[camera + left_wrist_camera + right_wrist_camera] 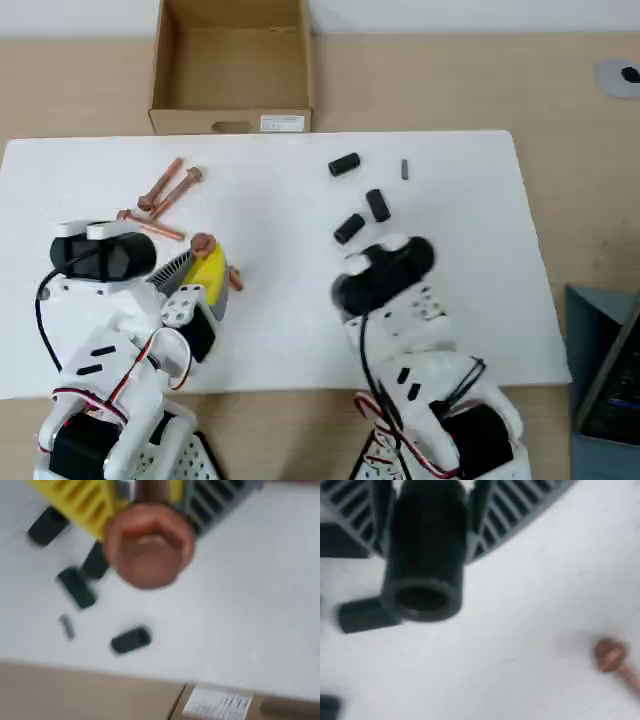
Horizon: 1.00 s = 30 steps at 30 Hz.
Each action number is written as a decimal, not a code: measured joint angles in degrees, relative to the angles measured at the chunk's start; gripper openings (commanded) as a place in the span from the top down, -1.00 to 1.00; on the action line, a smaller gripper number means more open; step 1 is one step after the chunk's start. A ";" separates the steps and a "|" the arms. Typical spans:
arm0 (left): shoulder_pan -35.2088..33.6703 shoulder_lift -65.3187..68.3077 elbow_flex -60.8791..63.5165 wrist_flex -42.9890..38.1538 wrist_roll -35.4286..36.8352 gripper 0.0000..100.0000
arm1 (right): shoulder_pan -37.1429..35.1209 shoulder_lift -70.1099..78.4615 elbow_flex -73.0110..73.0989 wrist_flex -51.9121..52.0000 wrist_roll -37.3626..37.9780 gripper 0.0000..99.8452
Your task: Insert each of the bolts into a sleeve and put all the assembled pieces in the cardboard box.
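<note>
The copper-coloured metal bolt (149,547) is clamped in the left hand (205,268), between its yellow finger (82,505) and its grey finger (220,500). The round bolt head faces the left wrist camera. In the high view the head (203,243) sits at the upper edge of the yellow finger, over the left half of the white sheet (280,320).

The black cylindrical plastic sleeve (425,560) is gripped in the right hand (430,510), between two grey ribbed fingers (520,505). Its open bore faces the right wrist camera.

The loose copper bolts (175,193), three in number, lie on the sheet just beyond the left hand, toward the box. Two of them cross each other. The loose black sleeves (377,205), four in number, lie on the sheet under and just beyond the right arm (385,275). One of them (343,165) lies farthest out, with a small grey pin (404,170) beside it.

The two groups lie well apart. The white sheet covers the wooden tabletop (580,130). The open brown cardboard box (160,70) stands on the tabletop at the far edge of the sheet, above the loose bolts.
</note>
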 measured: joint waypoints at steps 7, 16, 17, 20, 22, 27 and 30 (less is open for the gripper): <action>0.00 0.00 0.18 -7.91 7.03 1.00 | -8.53 0.00 0.79 0.00 0.00 0.98; 2.46 0.00 0.18 -12.13 15.74 1.00 | -15.65 0.00 0.79 0.00 0.00 0.98; 3.87 0.00 0.18 -12.13 16.00 1.00 | -15.91 0.00 0.97 -0.18 0.00 0.98; 7.74 0.00 0.18 -12.13 16.00 1.00 | -16.18 0.00 1.41 -1.93 0.00 0.98; 8.97 0.00 0.18 -12.13 16.00 1.00 | -16.18 0.00 2.11 -2.99 0.00 0.98; 10.11 0.00 0.18 -8.88 14.33 1.00 | -16.18 0.00 2.81 -3.78 1.76 0.98; 10.11 0.00 -0.18 -6.51 13.80 1.00 | -16.18 0.00 2.81 -3.78 1.76 0.98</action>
